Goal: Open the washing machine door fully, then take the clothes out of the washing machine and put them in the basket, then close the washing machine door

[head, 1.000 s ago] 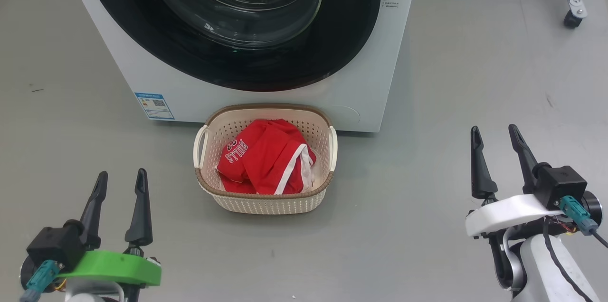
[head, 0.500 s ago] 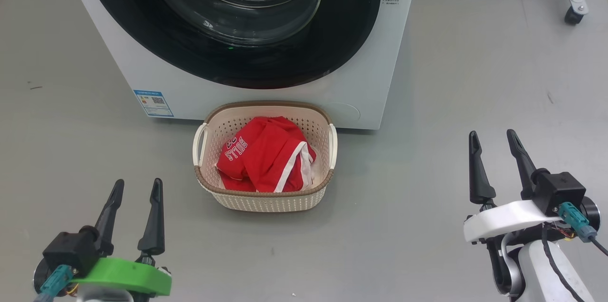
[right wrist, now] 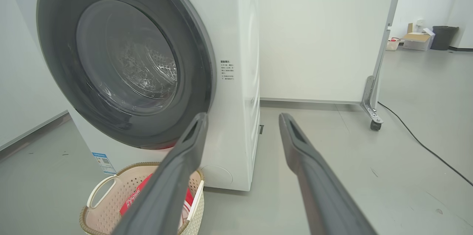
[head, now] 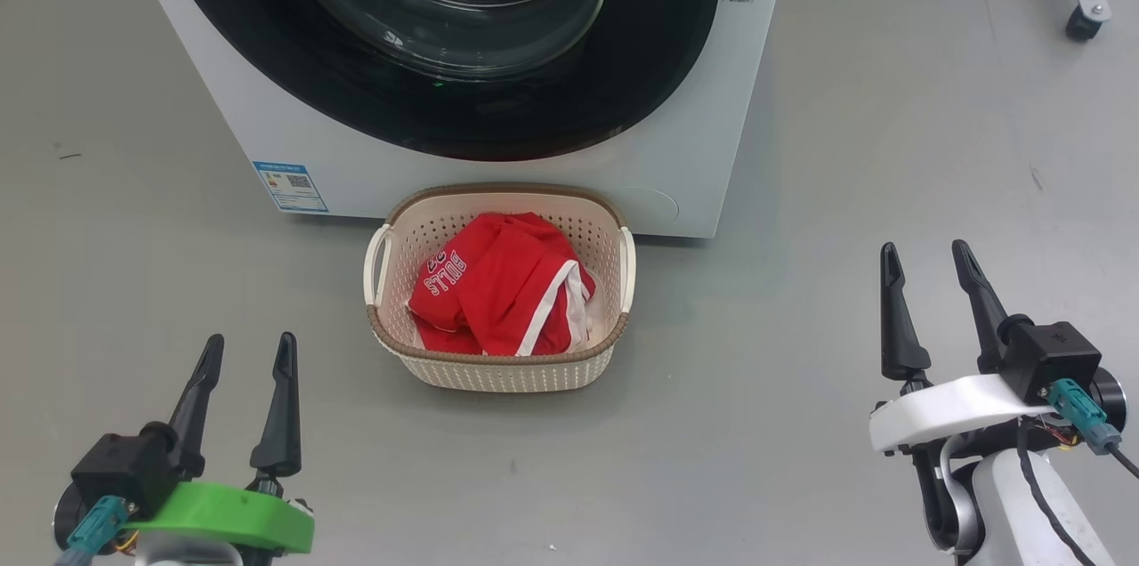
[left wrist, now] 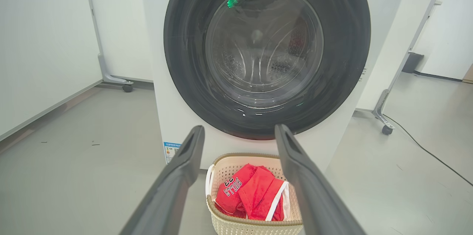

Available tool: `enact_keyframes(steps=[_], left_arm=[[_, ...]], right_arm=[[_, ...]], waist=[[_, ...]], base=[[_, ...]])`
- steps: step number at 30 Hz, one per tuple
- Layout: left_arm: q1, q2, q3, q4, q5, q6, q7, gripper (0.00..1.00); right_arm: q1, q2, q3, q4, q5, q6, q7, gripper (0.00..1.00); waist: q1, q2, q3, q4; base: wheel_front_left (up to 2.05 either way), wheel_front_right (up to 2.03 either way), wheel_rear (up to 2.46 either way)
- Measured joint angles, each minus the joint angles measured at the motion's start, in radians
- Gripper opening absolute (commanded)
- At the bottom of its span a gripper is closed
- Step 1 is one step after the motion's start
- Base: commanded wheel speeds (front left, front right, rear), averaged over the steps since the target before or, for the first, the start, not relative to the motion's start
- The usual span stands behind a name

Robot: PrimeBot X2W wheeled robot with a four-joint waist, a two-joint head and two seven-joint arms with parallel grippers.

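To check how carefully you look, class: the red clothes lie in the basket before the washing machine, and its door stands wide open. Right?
No: the washing machine door is shut, as the left wrist view shows. The red clothes do lie in the basket before the washing machine.
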Motion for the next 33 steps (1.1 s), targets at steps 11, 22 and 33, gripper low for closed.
enact_keyframes(steps=[11, 22, 33], left_arm=[[0.0, 0.002, 0.0, 0.0, -0.009, 0.0, 0.0, 1.0], [0.0, 0.007, -0.005, 0.0, -0.011, 0.0, 0.0, 1.0], [0.008, -0.007, -0.01, 0.033, -0.011, 0.0, 0.001, 0.0]], right_arm=[[0.0, 0.007, -0.001, -0.006, -0.009, 0.001, 0.0, 1.0], [0.001, 0.013, -0.004, -0.012, -0.01, 0.002, 0.0, 1.0], [0.015, 0.03, -0.002, 0.021, -0.01, 0.002, 0.0, 0.0]], waist=[[0.0, 0.0, -0.001, 0.003], [0.0, 0.0, 0.009, 0.004], [0.0, 0.0, 0.019, 0.007]], base=[[0.0, 0.0, 0.0], [0.0, 0.0, 0.0], [0.0, 0.0, 0.0]])
